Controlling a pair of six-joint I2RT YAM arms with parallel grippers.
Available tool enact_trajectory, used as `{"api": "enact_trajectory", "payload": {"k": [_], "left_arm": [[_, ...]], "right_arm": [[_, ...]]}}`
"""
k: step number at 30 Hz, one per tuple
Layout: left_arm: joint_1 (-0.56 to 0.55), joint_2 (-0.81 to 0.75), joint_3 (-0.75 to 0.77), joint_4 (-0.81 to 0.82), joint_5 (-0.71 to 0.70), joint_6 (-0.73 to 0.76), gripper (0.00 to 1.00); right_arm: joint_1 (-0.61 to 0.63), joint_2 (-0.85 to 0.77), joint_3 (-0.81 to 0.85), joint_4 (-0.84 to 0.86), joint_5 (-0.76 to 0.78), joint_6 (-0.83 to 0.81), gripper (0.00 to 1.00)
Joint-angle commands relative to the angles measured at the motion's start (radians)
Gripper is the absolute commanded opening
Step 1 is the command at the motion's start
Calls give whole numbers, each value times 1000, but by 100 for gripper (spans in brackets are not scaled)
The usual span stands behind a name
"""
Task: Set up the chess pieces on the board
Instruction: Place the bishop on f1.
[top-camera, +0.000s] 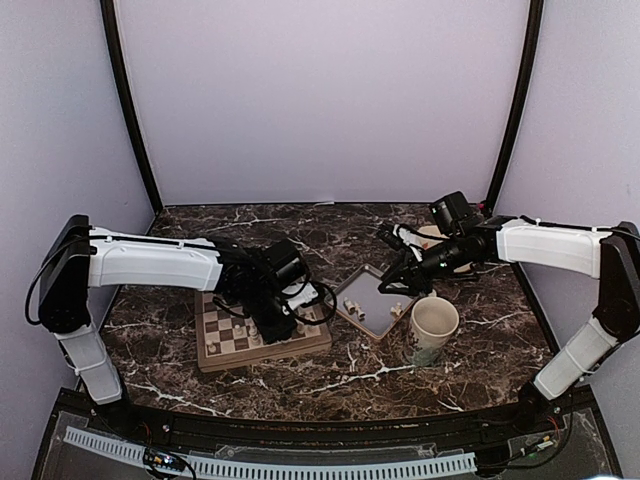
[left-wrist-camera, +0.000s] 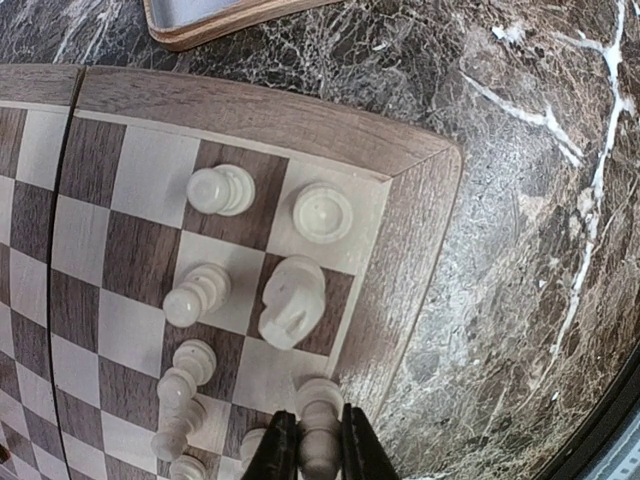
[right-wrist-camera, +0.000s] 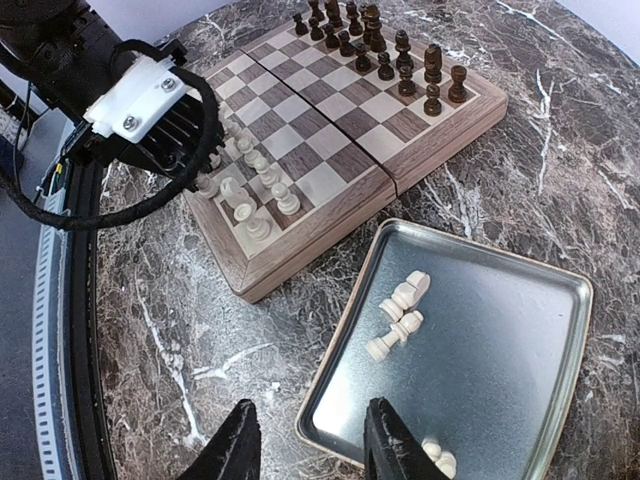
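Note:
The wooden chessboard (top-camera: 225, 345) lies left of centre; it also shows in the left wrist view (left-wrist-camera: 400, 260) and the right wrist view (right-wrist-camera: 330, 215). My left gripper (left-wrist-camera: 312, 445) is shut on a cream-white chess piece (left-wrist-camera: 320, 425) standing at the board's edge row near a corner. Several cream pieces stand beside it, among them a knight (left-wrist-camera: 292, 300) and a rook (left-wrist-camera: 322, 212). My right gripper (right-wrist-camera: 305, 440) is open and empty above the near rim of the grey metal tray (right-wrist-camera: 500, 340). A few cream pieces (right-wrist-camera: 400, 310) lie in the tray.
Dark brown chessmen (right-wrist-camera: 385, 45) stand along the board's far side. A white mug (top-camera: 432, 330) stands right of the tray (top-camera: 352, 292). The left arm (right-wrist-camera: 140, 100) hangs over the board's near corner. The marble table (top-camera: 330, 385) has dark posts at the back corners.

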Motion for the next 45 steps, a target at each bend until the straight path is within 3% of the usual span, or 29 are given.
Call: {"api": "enact_trajectory", "payload": {"k": [1,26,40,45], "left_arm": [[0,4,25,-7,-29,-9,13],[25,31,39,-3,-43,-52,18],[25,-1,67,-34,-27,-68,33],[25,-56,94,-20,6,-76,35]], "right_arm": [[-2,-7,-8,12,-17,-16,36],[-1,14,0,-6,-27,-27,36],[-1,16,10,-15,-35,-24,37],[-2,19,73,-64,41,-8,36]]}}
